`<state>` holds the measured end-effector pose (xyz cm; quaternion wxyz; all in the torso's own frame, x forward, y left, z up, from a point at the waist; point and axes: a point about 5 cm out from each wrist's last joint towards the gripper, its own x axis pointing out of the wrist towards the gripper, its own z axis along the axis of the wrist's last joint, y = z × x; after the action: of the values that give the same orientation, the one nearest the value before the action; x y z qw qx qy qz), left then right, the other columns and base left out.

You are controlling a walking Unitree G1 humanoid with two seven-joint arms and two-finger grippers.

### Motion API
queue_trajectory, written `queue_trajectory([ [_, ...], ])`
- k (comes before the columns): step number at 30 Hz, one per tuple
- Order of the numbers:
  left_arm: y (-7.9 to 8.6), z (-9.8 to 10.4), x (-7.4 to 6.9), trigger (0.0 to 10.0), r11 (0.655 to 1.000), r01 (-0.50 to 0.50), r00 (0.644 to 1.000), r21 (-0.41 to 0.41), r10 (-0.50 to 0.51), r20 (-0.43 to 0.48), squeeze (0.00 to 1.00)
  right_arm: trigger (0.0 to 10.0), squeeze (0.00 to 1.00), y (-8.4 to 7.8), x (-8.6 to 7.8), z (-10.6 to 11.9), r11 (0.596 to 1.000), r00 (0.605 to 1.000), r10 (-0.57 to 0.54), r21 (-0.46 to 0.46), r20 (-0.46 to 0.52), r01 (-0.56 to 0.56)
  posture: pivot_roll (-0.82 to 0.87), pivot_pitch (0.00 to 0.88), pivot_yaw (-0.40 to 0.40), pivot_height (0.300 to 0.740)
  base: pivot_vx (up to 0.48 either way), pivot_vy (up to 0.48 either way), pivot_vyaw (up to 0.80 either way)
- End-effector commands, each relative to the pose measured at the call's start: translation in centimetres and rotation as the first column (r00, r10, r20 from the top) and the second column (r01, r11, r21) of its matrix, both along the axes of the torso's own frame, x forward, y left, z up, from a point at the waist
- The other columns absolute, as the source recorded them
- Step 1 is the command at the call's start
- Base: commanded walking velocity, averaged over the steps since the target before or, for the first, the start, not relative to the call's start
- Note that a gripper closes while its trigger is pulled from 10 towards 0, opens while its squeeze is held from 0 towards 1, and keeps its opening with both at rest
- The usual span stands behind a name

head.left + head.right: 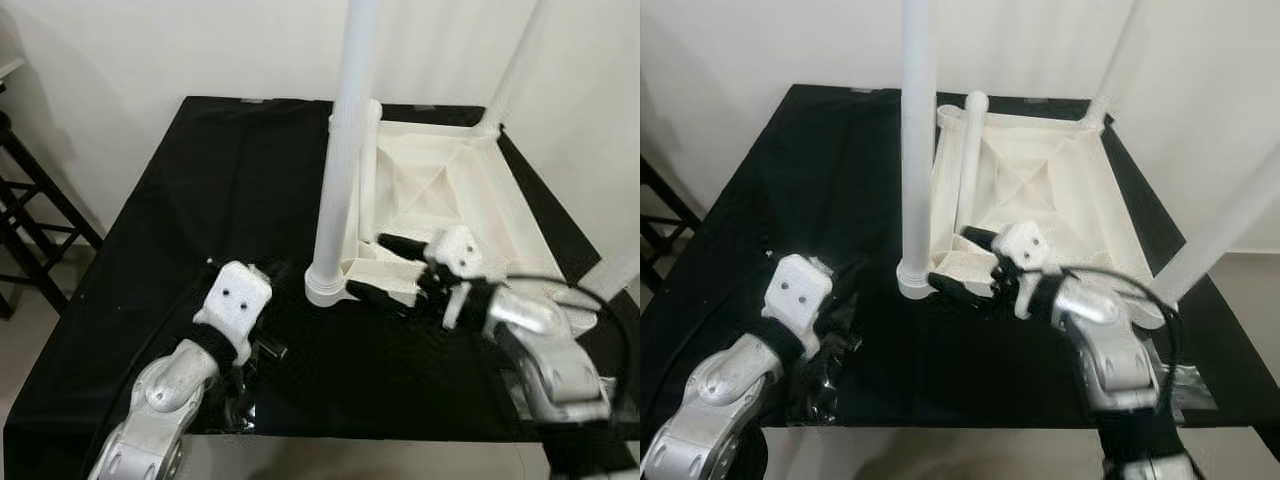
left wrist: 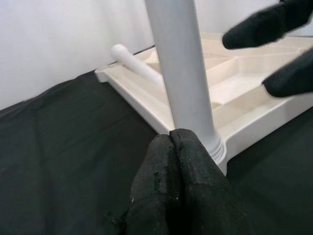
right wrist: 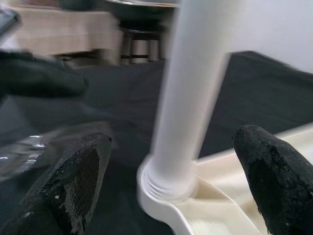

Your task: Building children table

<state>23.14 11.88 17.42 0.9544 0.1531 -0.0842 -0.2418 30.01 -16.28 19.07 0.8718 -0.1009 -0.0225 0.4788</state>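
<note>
Right hand (image 1: 375, 268) agape just short of upright table leg (image 1: 345, 150)

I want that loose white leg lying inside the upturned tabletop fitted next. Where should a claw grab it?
Grip the loose white plastic leg mid-shaft, from above, fingers straddling its round sides. It leans on the white upturned tabletop's rim, lifted off the ribs; the right claw looks nearer.

A home room, I'd say — plain white wall (image 1: 150, 50), a dark wooden stool (image 1: 25, 215) beside my black-draped table (image 1: 200, 200).
</note>
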Motion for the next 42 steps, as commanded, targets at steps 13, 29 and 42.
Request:
queue_trajectory([
  [13,-0.2,0.0,-1.8,10.0,0.997,0.06,0.998,-0.048,-0.061,-0.031,0.0,10.0,0.0,2.2,5.5,1.7,0.993,0.993,0.116,0.033,-0.036,-0.115,0.06,0.139,-0.088,0.74,0.0,0.0,0.0],
  [29,-0.3,0.1,-1.9,10.0,0.992,0.093,0.995,-0.09,-0.096,-0.028,0.0,0.0,0.0,2.8,6.0,1.9,0.939,0.936,0.34,-0.029,-0.094,-0.344,0.06,0.153,-0.103,0.74,0.0,0.0,0.0],
  [42,-0.4,0.0,-1.2,10.0,0.987,0.114,0.993,-0.11,-0.118,-0.029,0.0,0.0,0.0,0.8,3.8,-0.8,0.836,0.836,-0.549,-0.025,0.0,0.548,-0.01,0.141,-0.108,0.74,0.0,0.0,0.0],
])
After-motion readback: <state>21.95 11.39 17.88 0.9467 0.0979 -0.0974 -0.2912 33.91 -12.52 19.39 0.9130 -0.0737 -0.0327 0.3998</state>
